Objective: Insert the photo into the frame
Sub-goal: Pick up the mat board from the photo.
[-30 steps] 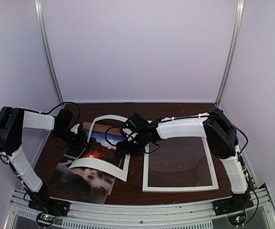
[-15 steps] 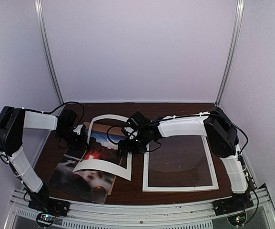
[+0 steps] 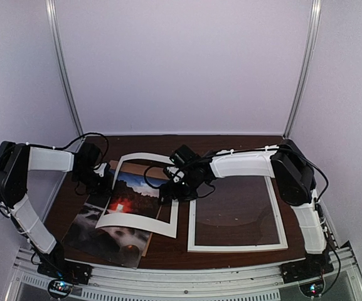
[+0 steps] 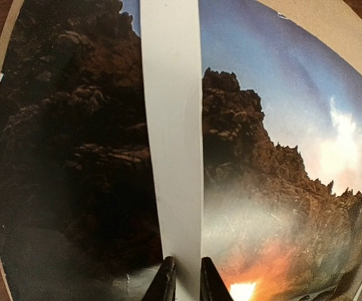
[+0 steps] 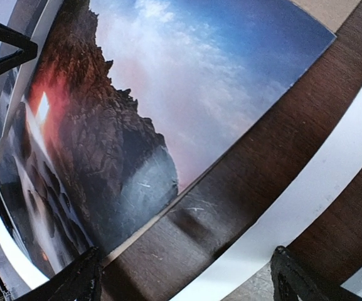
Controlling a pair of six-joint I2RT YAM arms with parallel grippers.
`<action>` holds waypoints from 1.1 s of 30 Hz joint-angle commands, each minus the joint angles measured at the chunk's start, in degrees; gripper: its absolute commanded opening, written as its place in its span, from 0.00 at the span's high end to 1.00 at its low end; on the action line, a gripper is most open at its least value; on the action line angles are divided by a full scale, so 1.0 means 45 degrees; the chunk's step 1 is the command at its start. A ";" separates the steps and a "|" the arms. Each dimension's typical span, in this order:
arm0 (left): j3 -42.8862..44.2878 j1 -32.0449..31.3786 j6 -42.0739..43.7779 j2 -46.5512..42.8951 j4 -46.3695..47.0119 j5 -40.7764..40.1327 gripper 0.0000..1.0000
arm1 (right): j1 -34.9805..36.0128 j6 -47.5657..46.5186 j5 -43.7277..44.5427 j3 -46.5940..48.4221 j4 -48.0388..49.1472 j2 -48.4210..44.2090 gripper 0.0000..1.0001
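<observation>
Photo (image 3: 130,195) lies on the left half of the dark wood table (image 3: 231,143), on a brown backing board (image 4: 331,37) that shows past its far edge

White card mat (image 3: 137,222) sits over the print and blocks it; sun and rocks show through the window, and the near-left part of the print sticks out beyond the mat

Left gripper (image 3: 104,182) is pinched narrow on the mat's left strip; in the left wrist view both fingers (image 4: 165,282) press that strip, which casts a shadow on the print

Right gripper (image 3: 167,191) is spread wide, and in its wrist view the mat's right strip runs diagonally between the fingers (image 5: 74,282); can't tell if it touches them

Frame (image 3: 237,248) lies flat on the right half of the table, just beside the mat

Right arm hides the mat's right edge and the frame's far-left corner in the top view; finger bases are cut off in both wrist views
</observation>
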 commanded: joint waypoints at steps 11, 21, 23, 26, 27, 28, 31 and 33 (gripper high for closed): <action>-0.0865 -0.0037 -0.1008 -0.0877 0.0868 0.0134 0.88 | -0.0492 -0.0632 0.0923 -0.0018 -0.1826 -0.1085 0.07; -0.1147 -0.0037 -0.1264 -0.1106 0.1168 0.0264 0.87 | -0.0878 -0.0577 0.0674 -0.0273 -0.1680 -0.1527 0.07; -0.1140 -0.0037 -0.1267 -0.1140 0.1185 0.0276 0.87 | -0.0964 -0.0395 0.0269 -0.0342 -0.1414 -0.1499 0.08; -0.1187 -0.0037 -0.1265 -0.1106 0.1215 0.0279 0.87 | -0.1060 0.0009 -0.0405 -0.0552 -0.0771 -0.1501 0.09; -0.1211 -0.0037 -0.1287 -0.1105 0.1239 0.0283 0.87 | -0.1096 0.0128 -0.0569 -0.0605 -0.0540 -0.1515 0.10; -0.1224 -0.0037 -0.1285 -0.1107 0.1261 0.0281 0.87 | -0.1117 0.0214 -0.0716 -0.0631 -0.0411 -0.1516 0.11; -0.1325 -0.0037 -0.1356 -0.1145 0.1378 0.0332 0.87 | -0.1194 0.0441 -0.1110 -0.0661 -0.0094 -0.1415 0.16; -0.1366 -0.0037 -0.1389 -0.1195 0.1416 0.0368 0.87 | -0.1254 0.0669 -0.1368 -0.0732 0.0135 -0.1348 0.19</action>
